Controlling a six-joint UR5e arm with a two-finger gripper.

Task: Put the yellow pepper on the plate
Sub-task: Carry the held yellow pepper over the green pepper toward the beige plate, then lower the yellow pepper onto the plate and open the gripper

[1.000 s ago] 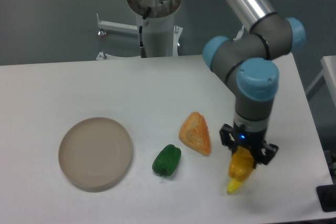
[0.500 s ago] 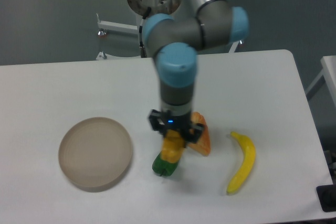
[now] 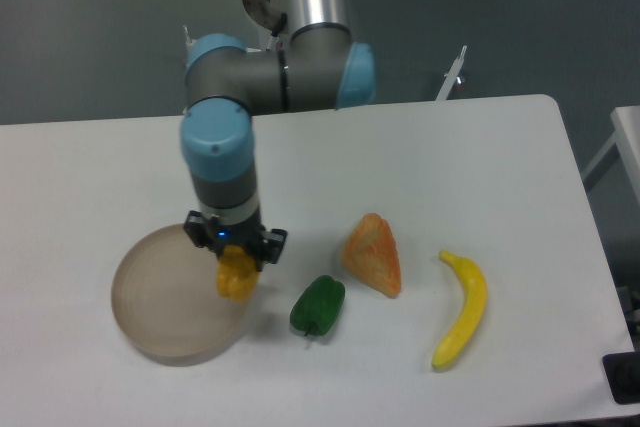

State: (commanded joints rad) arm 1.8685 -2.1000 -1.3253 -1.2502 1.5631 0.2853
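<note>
White desk point(image 3: 420, 157) is sitting in front of a gray wall. On it, the claw point(image 3: 235, 265) is squeezing the yellow pepper point(image 3: 235, 277), holding it over the right edge of the plate point(image 3: 160, 297). Just beside it, the green pepper point(image 3: 318, 305) is lying, then an orange wedge point(image 3: 373, 254), then a banana point(image 3: 462, 309).

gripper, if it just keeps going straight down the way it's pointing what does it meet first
Most likely the plate: the gripper, shut on the yellow pepper, points down over the plate's right edge, though depth from this single view is uncertain.
</note>
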